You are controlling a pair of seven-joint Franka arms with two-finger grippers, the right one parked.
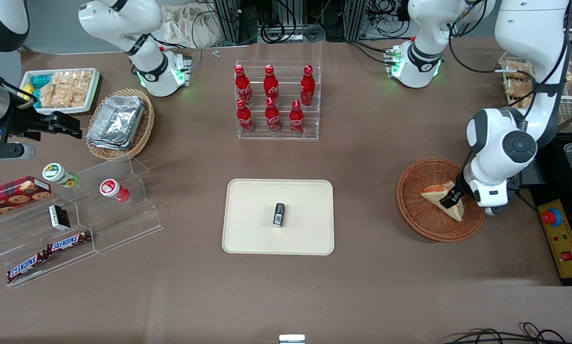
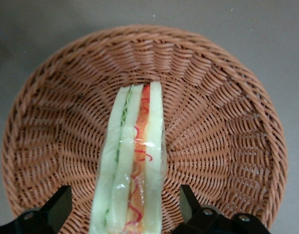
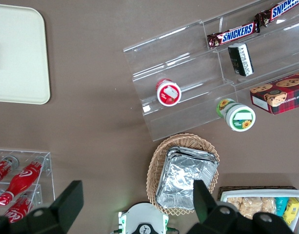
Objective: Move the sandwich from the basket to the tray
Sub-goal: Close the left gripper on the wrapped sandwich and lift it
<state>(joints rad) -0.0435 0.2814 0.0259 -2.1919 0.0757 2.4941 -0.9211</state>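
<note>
- I had the left arm's end effector down inside the round, reddish-brown woven wicker basket, which sat on the brown surface toward the working arm's end.
- The small triangular sandwich of pale white bread with red-orange and green filling lay in that basket, standing on edge in a clear film wrap, its layered cut edge facing the wrist camera.
- In the wrist view the two black fingers stood wide apart, one on each side of the wedge and not touching it; nothing was gripped yet.
- I judged the sandwich light and soft: the bread would crush under a hard pinch, so a gentle closing force seemed right.
- The film looked glossy, so I expected it to be slippery and liable to slide if held only by the wrap.
- The best hold, to my eye, was across the two broad bread faces near the thick middle of the wedge, not at the thin tip, where it could fold or twist.
- The flat cream-coloured rectangular tray with rounded corners lay well apart from the basket, near the middle of the surface.
- A small dark packet stood on the tray's centre, so I reckoned the wedge would need a bare patch beside it.
</note>
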